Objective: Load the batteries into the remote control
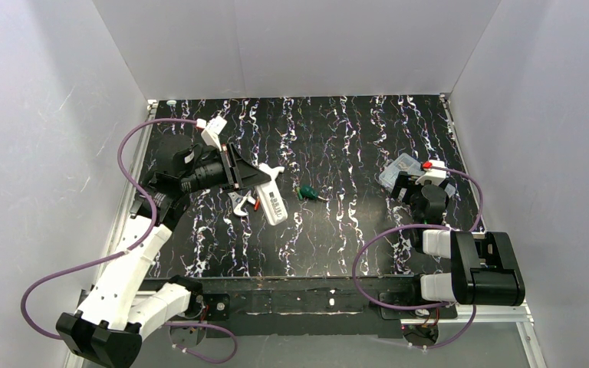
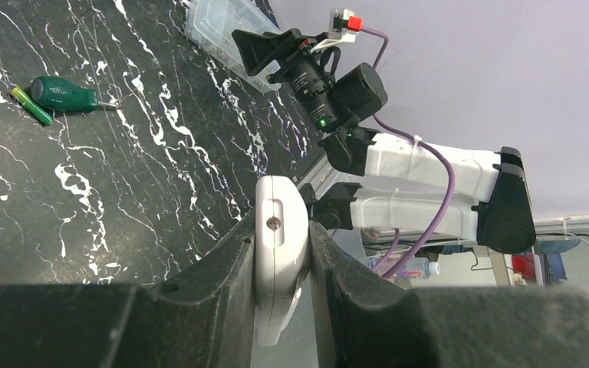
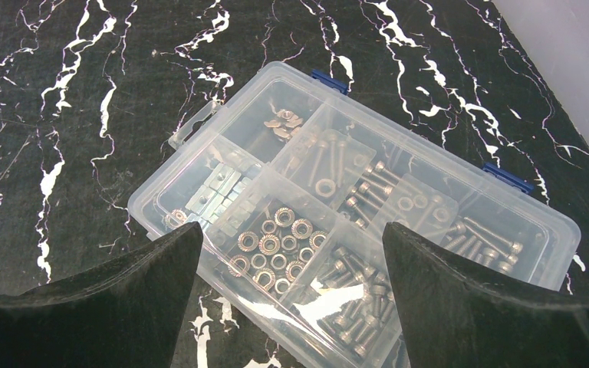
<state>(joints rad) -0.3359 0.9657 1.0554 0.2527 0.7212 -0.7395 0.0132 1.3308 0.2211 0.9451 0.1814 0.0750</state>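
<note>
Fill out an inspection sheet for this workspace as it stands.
Surface: table, black with white veins.
Job's things: remote clamped at one end; what looks like one red-orange battery lies beside it.
Clutter: green screwdriver with a green stick beside it; clear box of nuts and bolts.
Grippers: left gripper shut on the remote; right gripper open above the box.
Cables: purple cables loop off both arms.
Surroundings: pale walls on three sides.
</note>
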